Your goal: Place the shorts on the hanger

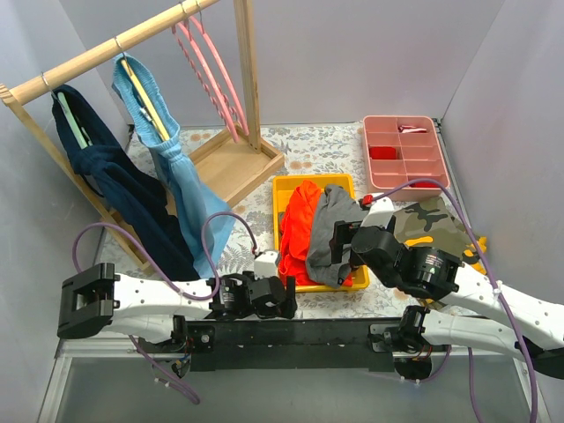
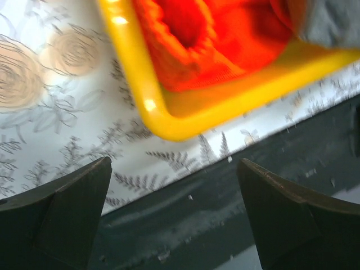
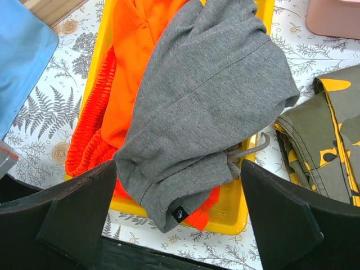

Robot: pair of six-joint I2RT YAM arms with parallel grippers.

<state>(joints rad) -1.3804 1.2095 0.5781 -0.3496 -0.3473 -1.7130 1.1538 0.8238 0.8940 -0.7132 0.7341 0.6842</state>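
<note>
While the left gripper (image 2: 174, 163) and right gripper (image 3: 179, 169) are held with jaws apart and empty, the latter is poised over the shorts (image 3: 208, 101), draped in the yellow tray (image 1: 291, 181). Grasping is judged to be in hand: a fabric pinch is called for, then carriage to the hanger (image 1: 231, 123) at 11 o'clock.

No word, number or brand name can be read anywhere. The only mark is a small black tab (image 3: 180, 213) sewn at the edge of the grey shorts (image 3: 208, 107), in the lower middle of the right wrist view. It bears a pale ring-shaped emblem, too small to make out further. The top and left wrist views show no lettering.
</note>
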